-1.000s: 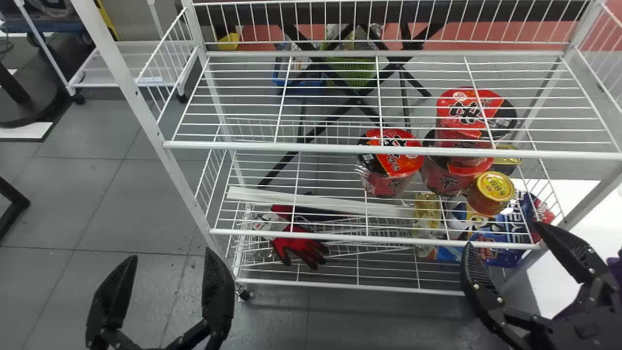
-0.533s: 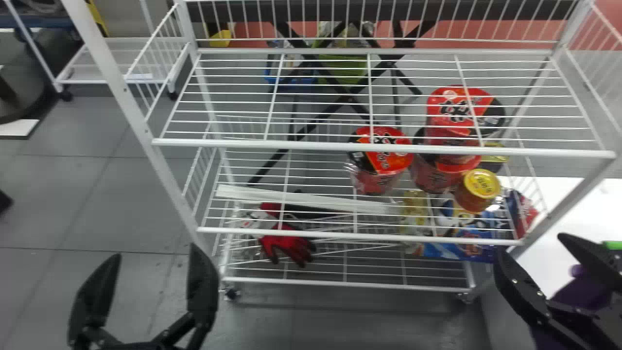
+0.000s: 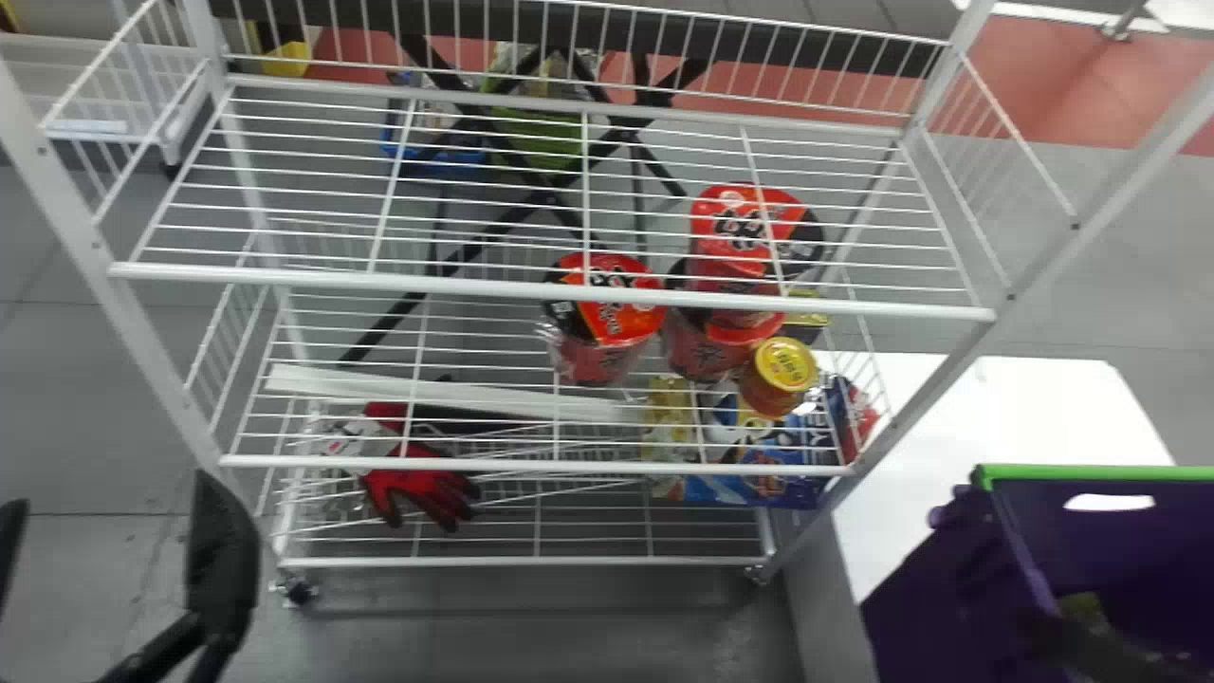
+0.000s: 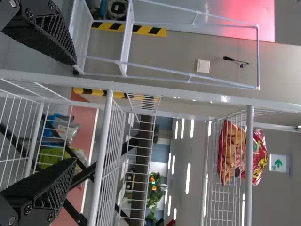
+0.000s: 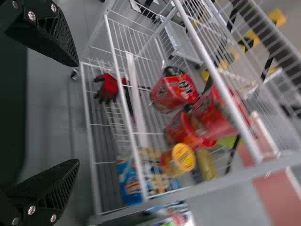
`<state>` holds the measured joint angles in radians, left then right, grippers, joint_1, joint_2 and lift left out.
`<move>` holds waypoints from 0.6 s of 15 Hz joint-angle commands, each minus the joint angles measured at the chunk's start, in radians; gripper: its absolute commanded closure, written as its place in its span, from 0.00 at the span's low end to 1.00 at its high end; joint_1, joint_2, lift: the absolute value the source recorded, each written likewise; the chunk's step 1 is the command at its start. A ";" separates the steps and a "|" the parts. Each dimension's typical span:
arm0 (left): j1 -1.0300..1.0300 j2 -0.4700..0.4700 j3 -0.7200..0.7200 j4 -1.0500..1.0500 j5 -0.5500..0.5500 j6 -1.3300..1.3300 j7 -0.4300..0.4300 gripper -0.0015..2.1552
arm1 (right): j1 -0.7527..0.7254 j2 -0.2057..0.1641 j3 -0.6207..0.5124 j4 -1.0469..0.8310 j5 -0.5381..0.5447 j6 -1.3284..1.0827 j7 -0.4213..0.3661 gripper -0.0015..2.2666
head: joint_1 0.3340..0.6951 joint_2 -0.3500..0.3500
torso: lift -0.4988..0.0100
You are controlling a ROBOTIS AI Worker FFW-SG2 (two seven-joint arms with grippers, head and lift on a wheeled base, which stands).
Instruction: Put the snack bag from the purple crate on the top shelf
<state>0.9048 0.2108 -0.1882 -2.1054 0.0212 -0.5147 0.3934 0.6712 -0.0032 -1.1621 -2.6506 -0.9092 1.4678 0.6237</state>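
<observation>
Grey floor tiles point(image 3: 76, 398) with a smooth sheen lie under a white wire rack point(image 3: 607, 467); a salmon-pink band point(image 3: 1043, 66) crosses the background at the top of the head view. At its lower left, the left gripper point(image 3: 109, 489) hangs in front of the rack. Its own wrist view shows the left gripper point(image 4: 74, 113) spread wide, with ribbed black pads point(image 4: 51, 40) and nothing between them. At the lower right, a blurred dark part of the right gripper point(image 3: 1091, 645) shows over the opening of the purple crate point(image 3: 939, 588). The right wrist view shows its two fingers far apart and gripping nothing.

The crate has flat plastic walls and a bright green rim; inside is a yellowish-green patch point(image 3: 1081, 607), perhaps the snack bag, too blurred to be sure. Behind it stands a smooth white table point(image 3: 996, 408). In the centre of the head view, round red tubs point(image 3: 607, 332) with glossy lids sit by a squat jar point(image 3: 780, 375); a knitted-looking glove point(image 3: 417, 489) lies lower left of them. The left wrist view also shows shiny, crinkled red bags point(image 4: 231, 153) in a wire-sided shelf.
</observation>
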 commanded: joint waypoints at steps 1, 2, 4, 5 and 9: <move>0.005 0.025 0.006 0.001 0.006 -0.017 0.002 0.04 | -0.044 -0.027 -0.274 0.026 -0.145 0.104 0.007 0.04 | 1.00 0.13 | 0.09; 0.006 0.044 0.006 0.002 0.009 -0.020 0.002 0.04 | -0.044 -0.044 -0.367 0.054 -0.198 0.104 0.011 0.04 | 1.00 0.05 | 0.09; -0.009 0.053 0.003 0.016 0.020 -0.029 -0.005 0.04 | -0.044 -0.138 -0.478 0.115 -0.215 0.104 0.008 0.04 | 1.00 0.00 | 0.09; -0.020 0.051 0.001 0.027 0.031 -0.032 -0.013 0.04 | -0.030 -0.181 -0.479 0.153 -0.189 0.104 0.008 0.04 | 1.00 0.00 | 0.09; -0.029 0.056 0.004 0.055 0.042 -0.081 -0.016 0.04 | 0.064 -0.258 -0.341 0.221 0.066 0.104 0.037 0.04 | 1.00 0.00 | 0.09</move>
<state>0.8773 0.2659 -0.1862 -2.0611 0.0602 -0.5736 0.3777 0.7067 -0.2466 -1.5693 -2.4345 -0.9578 1.4904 0.6577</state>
